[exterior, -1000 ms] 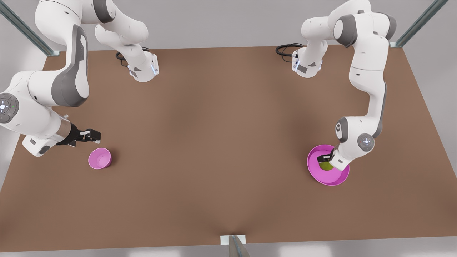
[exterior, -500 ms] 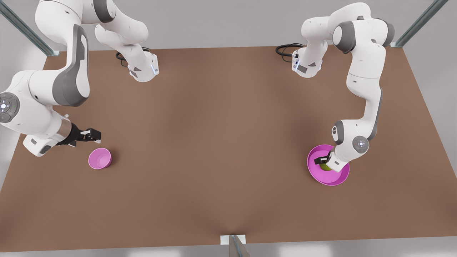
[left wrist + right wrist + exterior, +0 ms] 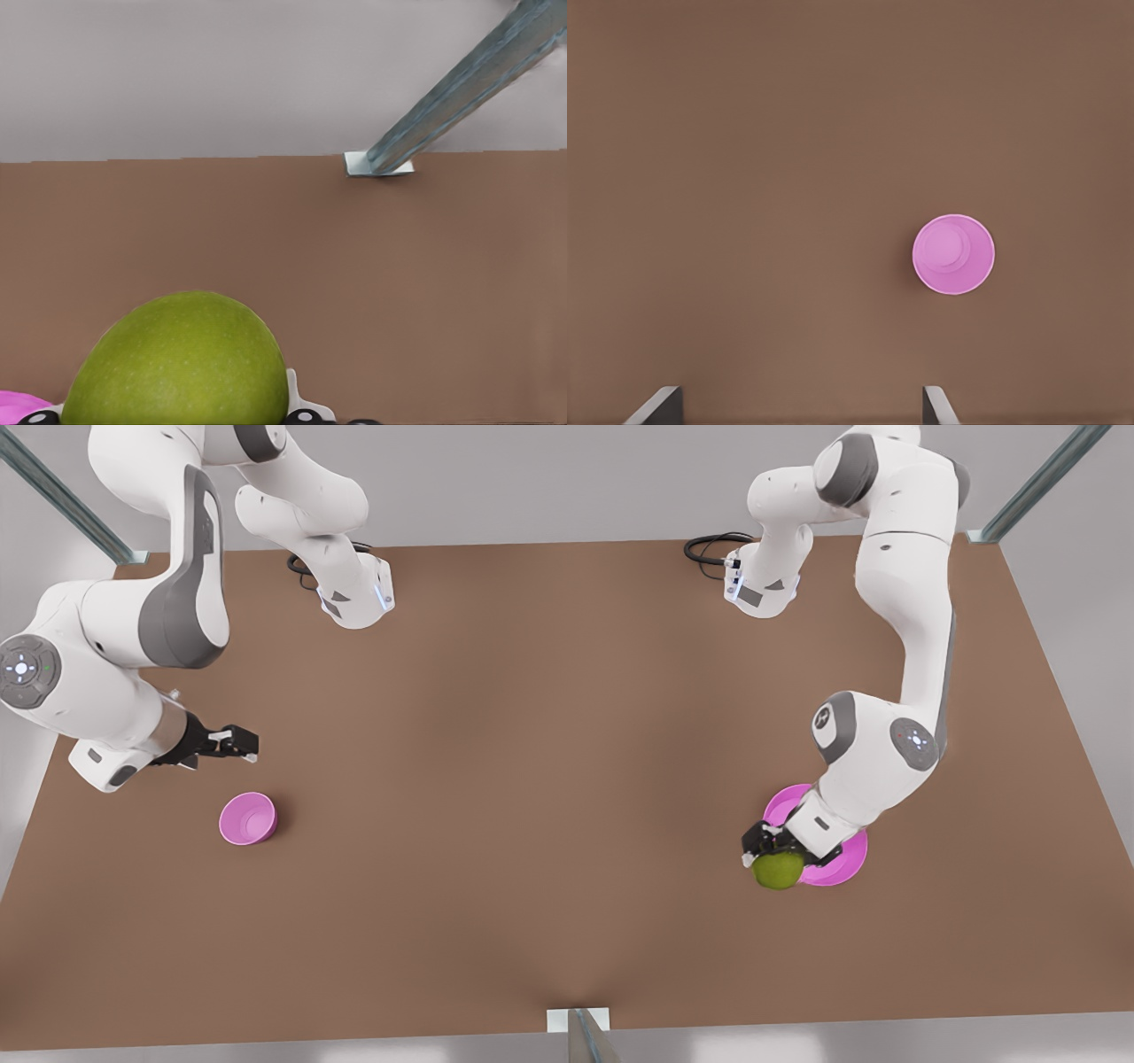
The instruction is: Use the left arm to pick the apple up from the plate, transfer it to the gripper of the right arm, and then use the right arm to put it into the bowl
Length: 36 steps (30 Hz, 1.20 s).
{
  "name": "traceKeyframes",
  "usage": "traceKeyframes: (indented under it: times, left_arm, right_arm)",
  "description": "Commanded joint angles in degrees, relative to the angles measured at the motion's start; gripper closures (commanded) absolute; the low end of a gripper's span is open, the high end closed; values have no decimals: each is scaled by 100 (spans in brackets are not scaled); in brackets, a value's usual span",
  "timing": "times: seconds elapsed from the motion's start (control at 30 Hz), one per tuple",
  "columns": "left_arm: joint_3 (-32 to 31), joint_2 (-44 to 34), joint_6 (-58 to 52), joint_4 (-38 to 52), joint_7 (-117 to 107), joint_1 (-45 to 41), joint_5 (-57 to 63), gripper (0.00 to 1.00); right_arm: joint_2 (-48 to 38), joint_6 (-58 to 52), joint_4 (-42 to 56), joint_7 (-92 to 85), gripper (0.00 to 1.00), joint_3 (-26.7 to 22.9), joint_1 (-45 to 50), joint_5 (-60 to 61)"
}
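Observation:
The yellow-green apple [image 3: 778, 871] hangs just above the near-left rim of the magenta plate [image 3: 847, 864], on the front view's right. My left gripper [image 3: 769, 852], a broad black claw, is shut on it. In the left wrist view the apple [image 3: 182, 363] sits close up, with the claw's tips at its base. The small pink bowl [image 3: 248, 818] stands on the table at the front view's left. My right gripper [image 3: 241, 745] hovers open a little behind and above the bowl. In the right wrist view the bowl [image 3: 953, 253] lies beyond the open gripper [image 3: 799, 412], whose fingertips [image 3: 659, 405] stand wide apart.
The brown table [image 3: 549, 779] stretches between bowl and plate. Both arm bases [image 3: 354, 598] [image 3: 762, 589] stand at the far edge with black cables [image 3: 709, 545]. A metal post [image 3: 580, 1036] rises at the near edge and slanted struts [image 3: 1036, 483] at the far corners.
The left gripper closed on the apple and raised it off the plate, swinging toward the plate's near-left rim. The right gripper rose slightly away from the bowl.

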Motion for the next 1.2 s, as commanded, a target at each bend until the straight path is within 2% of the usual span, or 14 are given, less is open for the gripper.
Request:
traceKeyframes:
  times: [0.0,0.1,0.23,0.33,0.43,0.5,0.57,0.63,0.83,0.9,0.93,1.17]
  left_arm:
    - [-250,369,-761,533,2685,-174,-1097,19]
    - [-1445,1336,416,1123,4970,-271,-2020,17]
    - [-2369,2356,1322,1879,6475,-579,-2214,16]
    - [-2386,2743,1560,2521,6545,-1080,-2249,16]
    - [-2465,3103,1972,2802,7599,-1378,-2249,16]
    - [-2448,3182,2491,2828,8276,-1633,-2240,17]
    - [-2430,3218,2755,2837,8795,-1792,-2240,17]
    - [-2421,3218,2983,2934,8971,-1932,-2231,17]
    - [-2439,3323,3397,2943,8963,-2134,-2240,16]
    - [-2448,3332,3458,2943,8954,-2178,-2240,16]
    - [-2448,3349,3476,2943,8945,-2205,-2240,16]
    - [-2457,3393,3537,2943,8936,-2266,-2240,14]
  right_arm:
    - [37,14,15,175,0,-1,5,21]
    - [248,259,182,184,0,7,23,1013]
    - [1056,418,560,184,0,-1,41,3729]
    - [1777,515,560,149,0,7,49,6102]
    - [2252,664,753,18,0,156,67,7227]
    - [2709,673,946,-852,0,236,67,8089]
    - [3043,664,1360,-949,0,245,67,8187]
    - [3368,629,1369,-2144,0,253,67,8432]
    - [3482,497,1281,-2681,0,368,216,8371]
    - [3754,488,1675,-2655,0,350,216,8362]
    - [4071,357,2211,-2646,0,350,216,8248]
    - [4107,66,2256,-3015,0,623,269,8055]
